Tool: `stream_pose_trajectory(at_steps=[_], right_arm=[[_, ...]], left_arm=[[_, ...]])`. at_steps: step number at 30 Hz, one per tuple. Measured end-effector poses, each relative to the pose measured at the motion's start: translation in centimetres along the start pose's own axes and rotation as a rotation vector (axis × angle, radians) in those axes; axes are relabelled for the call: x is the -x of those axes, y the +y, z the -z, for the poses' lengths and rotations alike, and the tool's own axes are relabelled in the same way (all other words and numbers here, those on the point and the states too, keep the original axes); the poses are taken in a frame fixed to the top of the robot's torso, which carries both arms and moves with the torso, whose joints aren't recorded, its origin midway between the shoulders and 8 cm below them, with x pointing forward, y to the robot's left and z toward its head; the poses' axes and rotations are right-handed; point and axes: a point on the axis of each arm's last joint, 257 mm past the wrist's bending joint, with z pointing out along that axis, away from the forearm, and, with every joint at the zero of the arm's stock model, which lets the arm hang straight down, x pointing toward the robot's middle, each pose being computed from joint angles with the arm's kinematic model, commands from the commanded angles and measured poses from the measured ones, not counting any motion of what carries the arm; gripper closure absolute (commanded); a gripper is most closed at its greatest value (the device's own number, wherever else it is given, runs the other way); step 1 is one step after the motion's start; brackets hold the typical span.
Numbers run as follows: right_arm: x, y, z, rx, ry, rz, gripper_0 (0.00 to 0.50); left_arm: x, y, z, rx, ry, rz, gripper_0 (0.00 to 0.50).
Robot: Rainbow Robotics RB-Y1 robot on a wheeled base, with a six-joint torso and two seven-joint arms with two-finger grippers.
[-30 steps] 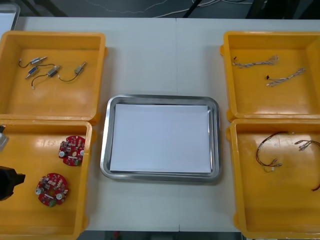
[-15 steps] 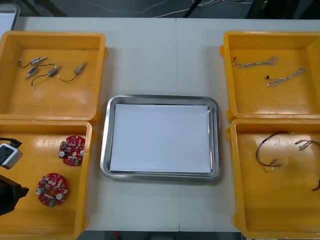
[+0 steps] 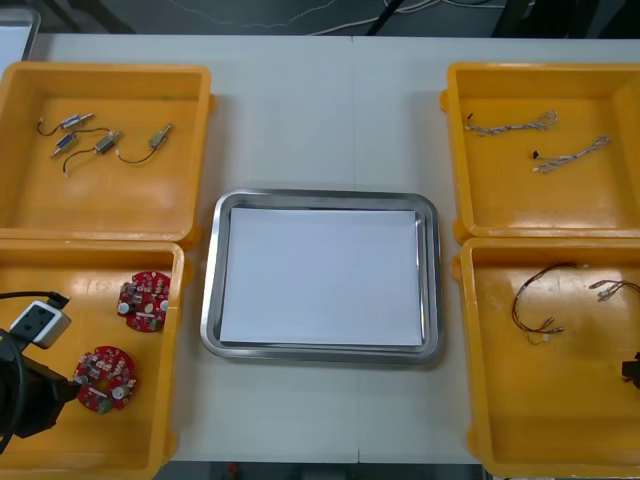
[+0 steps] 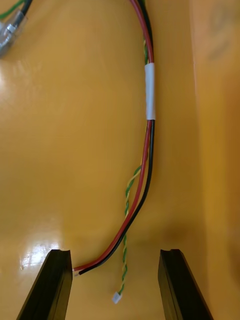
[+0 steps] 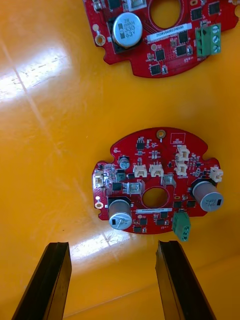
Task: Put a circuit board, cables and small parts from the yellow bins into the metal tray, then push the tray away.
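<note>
Over the near left yellow bin [image 3: 60, 445], at the surface's [image 3: 320, 110] near left corner: left arm [image 3: 28, 395], left jaws spread wide, gripping nothing. Just beyond the tips, flat on the bin floor, the nearer round red circuit board [image 5: 157, 195]; past it, apart, the second circuit board [image 5: 155, 35]. Over the near right yellow bin [image 3: 560, 440], close to its right wall: right jaws, also wide apart and empty. Between the two tips, loose ends of a red and black cable [image 4: 149, 150] and of a thin twisted yellow and green wire [image 4: 131, 190], both lying on the bin floor. Mid-surface, between the bins, the metal tray [image 3: 210, 300], white inside. In the far left bin [image 3: 100, 210], small metal parts [image 3: 105, 143]; in the far right bin [image 3: 540, 210], two twisted cables [image 3: 510, 123].
</note>
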Motion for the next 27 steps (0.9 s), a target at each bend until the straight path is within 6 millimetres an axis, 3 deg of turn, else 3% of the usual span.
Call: stream_pose_trajectory(at_steps=[16,17,18,19,21,22,27], right_arm=[[-0.4,0.2,-1.2,0.005,-0.009,-0.005,0.005],[-0.4,0.2,-1.2,0.005,-0.01,-0.004,0.046],[-0.3,0.1,-1.2,0.004,-0.011,-0.004,0.167],[-0.3,0.1,-1.2,0.004,-0.012,-0.004,0.324],[-0.3,0.1,-1.2,0.004,-0.012,-0.004,0.464],[-0.3,0.1,-1.2,0.004,-0.013,-0.004,0.5],[-0.3,0.1,-1.2,0.001,-0.013,-0.003,0.5]], left_arm=[[-0.6,-1.5,-1.0,-0.024,0.01,-0.029,0.0],[-0.6,-1.7,-1.1,-0.027,0.011,-0.029,0.0],[-0.7,-1.9,-1.1,-0.03,0.011,-0.03,0.0],[-0.7,-2.0,-1.2,-0.033,0.012,-0.03,0.0],[-0.7,-2.3,-1.4,-0.035,0.013,-0.029,0.0],[-0.7,-2.4,-1.4,-0.035,0.013,-0.029,0.0],[-0.9,-2.3,-1.6,-0.022,0.016,-0.03,0.0]])
